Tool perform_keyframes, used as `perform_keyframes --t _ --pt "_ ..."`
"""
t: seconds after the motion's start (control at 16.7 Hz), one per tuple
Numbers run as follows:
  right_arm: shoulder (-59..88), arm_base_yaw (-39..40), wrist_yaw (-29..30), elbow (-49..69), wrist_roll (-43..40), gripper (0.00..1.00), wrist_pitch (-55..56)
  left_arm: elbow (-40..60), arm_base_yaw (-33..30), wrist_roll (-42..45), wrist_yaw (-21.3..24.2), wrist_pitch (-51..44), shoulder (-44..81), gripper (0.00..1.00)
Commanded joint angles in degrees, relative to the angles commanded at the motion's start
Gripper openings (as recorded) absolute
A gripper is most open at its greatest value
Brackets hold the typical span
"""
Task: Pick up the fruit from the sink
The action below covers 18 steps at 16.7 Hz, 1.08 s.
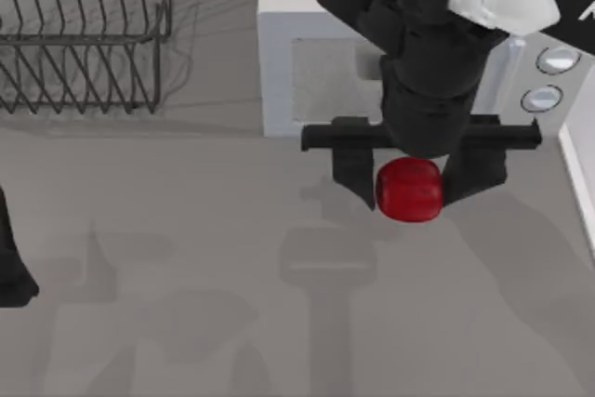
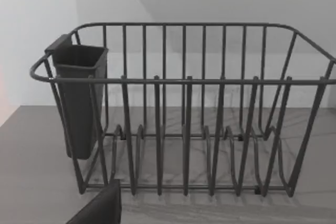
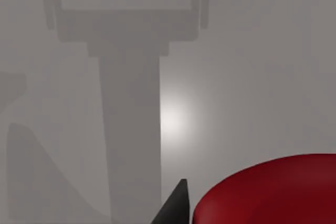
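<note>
The fruit (image 1: 407, 190), a glossy red roundish ball, sits between the two black fingers of my right gripper (image 1: 414, 197), which is shut on it in front of the microwave. The gripper's shadow lies well off to the front on the grey surface, so the fruit hangs above it. In the right wrist view the fruit (image 3: 268, 192) bulges in beside one dark fingertip (image 3: 177, 203). My left arm (image 1: 9, 267) is parked at the table's left edge. The sink is out of view.
A white microwave (image 1: 307, 34) with two round knobs stands at the back right, right behind the gripper. A dark wire dish rack (image 1: 84, 34) stands at the back left, and the left wrist view shows the rack (image 2: 184, 129) with a dark cutlery cup (image 2: 79, 98).
</note>
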Motion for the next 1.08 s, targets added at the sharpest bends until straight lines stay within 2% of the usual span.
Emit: perform_keyframes --t 0.48,0.84,1.08 --pt "2.17 0.31 0.14 -17.59 0.16 0.0 20.4 0.0 0.0 0.0 0.0 0.0 0.0 1.0" --pt "2.65 0.4 0.16 -20.33 0.22 0.0 23.23 0.0 0.0 0.0 0.0 0.0 0.0 1.0" --pt "2.65 0.4 0.16 -20.33 0.22 0.3 23.23 0.0 0.0 0.0 0.0 0.0 0.0 1.0"
